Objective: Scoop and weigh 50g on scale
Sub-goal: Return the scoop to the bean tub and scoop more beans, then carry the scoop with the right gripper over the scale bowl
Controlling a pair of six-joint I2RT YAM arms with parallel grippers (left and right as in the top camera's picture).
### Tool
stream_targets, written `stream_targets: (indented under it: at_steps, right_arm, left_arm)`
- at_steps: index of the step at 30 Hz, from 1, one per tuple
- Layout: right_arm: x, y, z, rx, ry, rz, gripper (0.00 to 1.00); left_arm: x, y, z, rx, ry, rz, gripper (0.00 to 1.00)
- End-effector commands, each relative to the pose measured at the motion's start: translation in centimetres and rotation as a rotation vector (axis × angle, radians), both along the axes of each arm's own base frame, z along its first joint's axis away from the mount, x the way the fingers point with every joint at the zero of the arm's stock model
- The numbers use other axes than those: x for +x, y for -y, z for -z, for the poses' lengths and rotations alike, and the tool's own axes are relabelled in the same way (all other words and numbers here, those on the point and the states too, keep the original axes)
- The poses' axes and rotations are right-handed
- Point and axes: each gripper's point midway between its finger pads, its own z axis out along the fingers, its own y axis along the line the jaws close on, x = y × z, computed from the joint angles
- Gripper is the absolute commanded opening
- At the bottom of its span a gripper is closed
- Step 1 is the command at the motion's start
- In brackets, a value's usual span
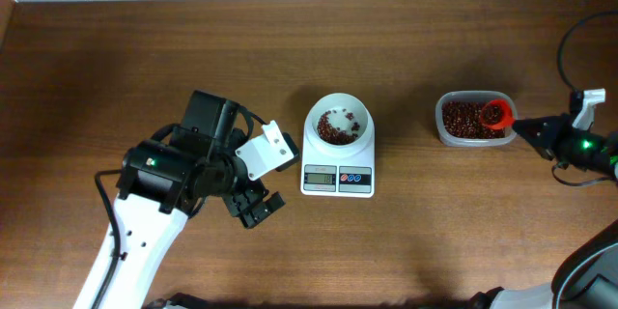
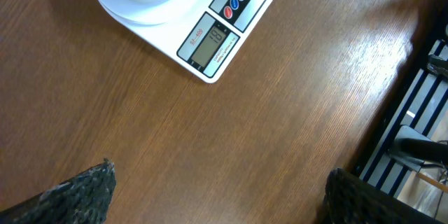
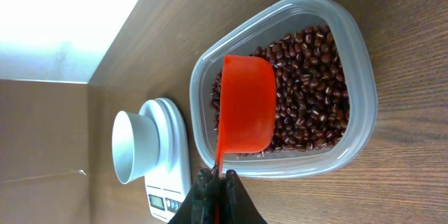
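1. Left gripper [image 1: 254, 205] is hanging nearest the lens over the surface [image 1: 116, 58], jaws spread wide and gripping nothing, near the scale's left side but not touching it.
2. Scale [image 1: 338, 180] is sitting mid-surface with the white bowl [image 1: 362, 111] on top. The display digits read about 18.
3. Red beans [image 1: 336, 130] are lying in the bowl as a thin, patchy layer, so some scooping looks done.
4. Clear tub [image 1: 439, 121] is standing right of the scale, apart from it, holding plenty of beans.
5. Orange scoop [image 3: 246, 101] is resting on the tub's beans, with beans showing inside it.
6. Right gripper [image 3: 217, 190] is clamping tight on the scoop handle at the tub's rim.
7. Task is looking partway. More loads are probably needed, then a check of the display for 50g.
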Motion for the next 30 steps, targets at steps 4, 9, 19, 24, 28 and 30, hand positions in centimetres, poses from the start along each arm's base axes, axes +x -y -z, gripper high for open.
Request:
stream_targets:
  at_steps: [4,9,19,24,28,30]
  right_arm:
    - [-0.2,-1.2,-1.3,0.116,0.044,-0.025,0.04]
    - [0.2,-4.1,-3.2,0.228,0.103,-0.104,0.04]
    - [0.1,-16.0,-3.2,0.259,0.040,-0.424,0.04]
    - [-0.4,-20.9,-3.4,0.280,0.005,-0.535,0.04]
    - [-0.1,-23.2,-3.7,0.288,0.002,-0.570,0.04]
    - [0.0,-24.1,-3.7,0.271,0.023,-0.598,0.04]
  left_arm:
    - [0.0,-0.2,0.2,0.006,-0.002,0.008,0.99]
    - [0.0,-0.2,0.2,0.006,-0.002,0.008,0.99]
    - [0.0,-0.2,0.2,0.006,-0.002,0.008,0.99]
    - [0.0,-0.2,0.2,0.006,-0.002,0.008,0.99]
    - [0.0,-0.2,0.2,0.006,-0.002,0.008,0.99]
    - [0.0,-0.2,0.2,0.006,-0.002,0.008,0.99]
